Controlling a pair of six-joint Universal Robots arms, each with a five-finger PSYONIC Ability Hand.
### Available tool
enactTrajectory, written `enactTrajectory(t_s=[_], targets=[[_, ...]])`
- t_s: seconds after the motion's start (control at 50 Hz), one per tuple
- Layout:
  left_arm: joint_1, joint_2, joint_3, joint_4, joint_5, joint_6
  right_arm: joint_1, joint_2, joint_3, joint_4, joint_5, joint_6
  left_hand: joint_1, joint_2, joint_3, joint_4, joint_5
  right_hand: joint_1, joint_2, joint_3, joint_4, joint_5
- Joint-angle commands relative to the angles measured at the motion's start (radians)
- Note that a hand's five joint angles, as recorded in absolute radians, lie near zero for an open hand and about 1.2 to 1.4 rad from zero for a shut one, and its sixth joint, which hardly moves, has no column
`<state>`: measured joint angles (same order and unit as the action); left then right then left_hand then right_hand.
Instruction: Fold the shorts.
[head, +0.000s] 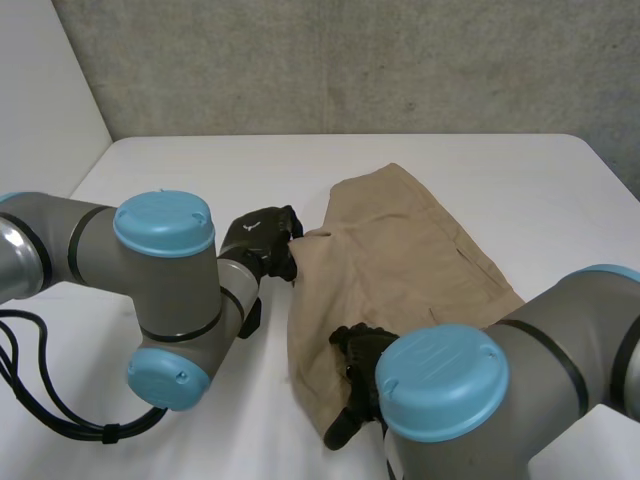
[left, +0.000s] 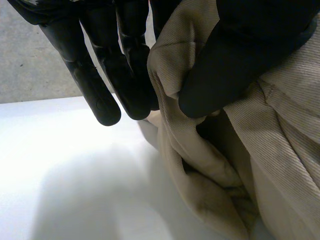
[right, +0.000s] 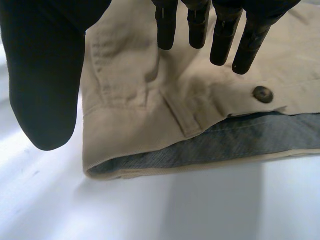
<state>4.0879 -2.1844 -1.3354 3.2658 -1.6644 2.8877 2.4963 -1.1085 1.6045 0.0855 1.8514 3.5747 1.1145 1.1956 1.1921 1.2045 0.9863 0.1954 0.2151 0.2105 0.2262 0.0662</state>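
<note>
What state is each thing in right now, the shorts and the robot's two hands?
shorts: lying on the table, one side edge bunched up, waistband lining showing.
left hand: shut, pinching the bunched side edge of the shorts between thumb and fingers.
right hand: open, fingers straight over the waistband.

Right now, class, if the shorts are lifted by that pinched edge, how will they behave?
Probably floppy: where the left hand pinches the shorts, cloth bunches into soft folds, so the rest should sag. The waistband under the right hand looks layered, with a button, so likely stiffer and heavier. The ribbed weave seems unlikely to slip.
</note>
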Motion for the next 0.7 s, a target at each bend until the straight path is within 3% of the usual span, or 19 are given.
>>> enactTrajectory(t_s=[0.02, 0.16, 0.36, 0.58, 0.66, 0.7], targets=[[0.009, 0.0, 0.002, 0.0, 0.002, -0.002, 0.027, 0.051, -0.024, -0.007, -0.001, 0.0, 0.282, 0.201, 0.204, 0.192, 0.235, -0.021, -0.041, -0.036, -0.052, -0.066], [0.019, -0.001, 0.002, 0.0, 0.0, -0.002, 0.047, 0.085, -0.046, -0.01, 0.006, 0.0, 0.282, 0.201, 0.204, 0.192, 0.235, -0.021, -0.041, -0.036, -0.052, -0.066], [0.02, 0.0, 0.001, 0.0, 0.0, -0.005, 0.047, 0.137, -0.101, -0.027, 0.083, -0.013, 0.282, 0.201, 0.204, 0.192, 0.235, -0.021, -0.041, -0.036, -0.052, -0.066], [0.02, 0.0, -0.001, -0.002, 0.002, -0.005, 0.047, 0.153, -0.1, -0.082, 0.086, -0.08, 0.282, 0.201, 0.204, 0.192, 0.235, 0.25, 0.231, 0.235, 0.22, 0.205], [0.02, 0.0, -0.002, -0.002, 0.002, -0.005, 0.049, 0.153, -0.1, -0.098, 0.088, -0.082, 0.282, 0.201, 0.204, 0.192, 0.235, 0.57, 0.55, 0.554, 0.539, 0.524], [0.019, 0.0, -0.002, -0.002, 0.002, -0.005, 0.049, 0.145, -0.098, -0.112, 0.091, -0.082, 0.282, 0.201, 0.204, 0.192, 0.235, 1.085, 1.066, 1.07, 1.055, 1.04]])
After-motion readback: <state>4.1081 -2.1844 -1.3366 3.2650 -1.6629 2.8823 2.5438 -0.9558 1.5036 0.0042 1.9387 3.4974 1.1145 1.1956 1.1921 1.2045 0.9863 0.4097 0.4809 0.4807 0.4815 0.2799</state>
